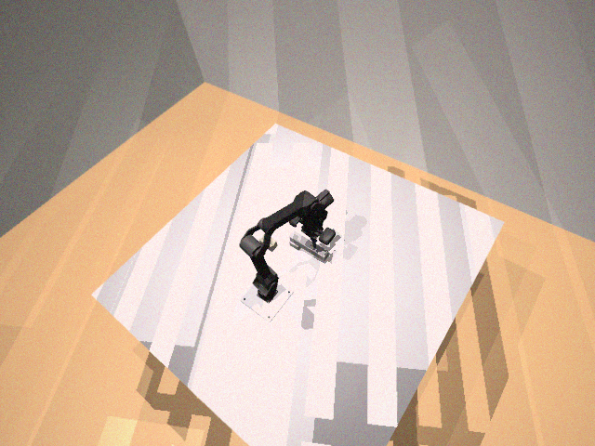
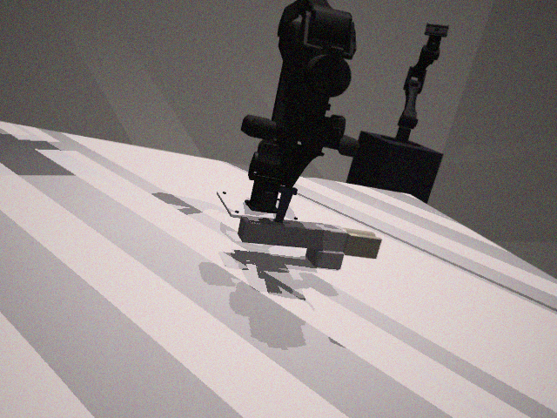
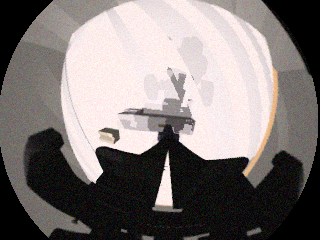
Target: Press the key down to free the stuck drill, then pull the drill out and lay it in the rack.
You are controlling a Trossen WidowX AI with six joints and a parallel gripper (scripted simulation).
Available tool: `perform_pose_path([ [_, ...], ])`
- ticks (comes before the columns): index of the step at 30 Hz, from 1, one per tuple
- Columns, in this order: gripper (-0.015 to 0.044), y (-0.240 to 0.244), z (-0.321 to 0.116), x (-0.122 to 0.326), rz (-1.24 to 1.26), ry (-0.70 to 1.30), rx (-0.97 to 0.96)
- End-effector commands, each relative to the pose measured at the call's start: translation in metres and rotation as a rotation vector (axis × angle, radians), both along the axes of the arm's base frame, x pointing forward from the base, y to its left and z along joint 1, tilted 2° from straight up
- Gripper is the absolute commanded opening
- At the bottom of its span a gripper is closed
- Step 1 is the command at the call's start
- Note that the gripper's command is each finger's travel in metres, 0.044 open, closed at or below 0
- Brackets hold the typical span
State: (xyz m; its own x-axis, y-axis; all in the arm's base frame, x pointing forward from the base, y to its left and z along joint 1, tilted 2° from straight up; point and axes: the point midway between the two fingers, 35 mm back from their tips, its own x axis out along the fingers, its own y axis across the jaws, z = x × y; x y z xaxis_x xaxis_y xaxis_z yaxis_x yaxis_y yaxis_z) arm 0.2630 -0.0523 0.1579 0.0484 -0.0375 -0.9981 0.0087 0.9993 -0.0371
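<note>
A long grey block [image 1: 307, 245] [image 2: 278, 233] [image 3: 137, 120] lies below the gripper. A thin dark upright piece [image 2: 283, 205] rises from its top; I cannot tell whether it is the drill or the key. A small grey block [image 2: 330, 259] shows at its near side in the exterior view. A beige and olive block [image 1: 270, 243] [image 2: 362, 245] [image 3: 109, 135], possibly the rack, stands off one end of the long block. My gripper [image 1: 313, 237] [image 2: 293, 185] [image 3: 168, 138] is shut and holds nothing. It points down, its tips at or close to the upright piece's top; contact cannot be told.
The arm's pale base plate [image 1: 269, 310] lies on the white table top [image 1: 249, 364], with the arm [image 1: 284, 213] reaching over it. Striped shadows cross the table. A dark box [image 2: 393, 166] with a second arm-like shape [image 2: 410, 97] stands behind in the exterior view.
</note>
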Motion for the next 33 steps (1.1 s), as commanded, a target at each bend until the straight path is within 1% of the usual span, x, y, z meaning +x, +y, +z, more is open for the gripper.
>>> perform_pose_path([
  [1, 0.0, 0.0, -0.008, -0.002, -0.003, 0.02, 0.003],
  [33, 0.0, 0.001, -0.018, -0.008, -0.003, 0.021, 0.003],
])
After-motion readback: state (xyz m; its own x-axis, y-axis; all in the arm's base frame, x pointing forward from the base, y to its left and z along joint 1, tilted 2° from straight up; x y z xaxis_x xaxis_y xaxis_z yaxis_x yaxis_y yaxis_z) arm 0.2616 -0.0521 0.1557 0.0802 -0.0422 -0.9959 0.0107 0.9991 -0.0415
